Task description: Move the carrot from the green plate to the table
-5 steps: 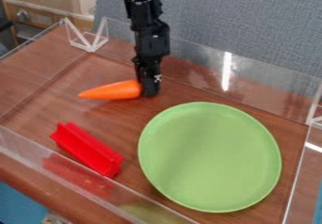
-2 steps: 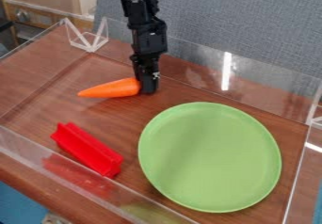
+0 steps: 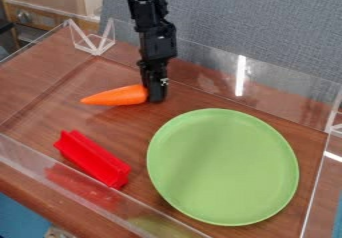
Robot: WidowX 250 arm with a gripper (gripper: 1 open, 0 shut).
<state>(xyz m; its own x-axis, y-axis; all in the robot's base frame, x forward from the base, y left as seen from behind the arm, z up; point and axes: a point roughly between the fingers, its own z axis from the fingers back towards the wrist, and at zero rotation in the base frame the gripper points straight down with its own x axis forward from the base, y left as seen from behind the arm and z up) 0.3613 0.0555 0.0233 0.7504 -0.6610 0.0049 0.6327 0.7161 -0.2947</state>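
Note:
The orange carrot [image 3: 114,97] lies on the reddish-brown table [image 3: 54,87], left of and behind the green plate [image 3: 222,167], with its pointed end facing left. The black gripper [image 3: 156,90] comes down steeply from above and is shut on the carrot's thick right end, hiding the green stub. The carrot rests at table level and is clear of the plate's rim. Nothing lies on the plate.
A red ridged block [image 3: 91,158] lies near the front left corner. Low clear acrylic walls [image 3: 241,74] border the tabletop on all sides. A white triangular stand [image 3: 91,37] sits beyond the back wall.

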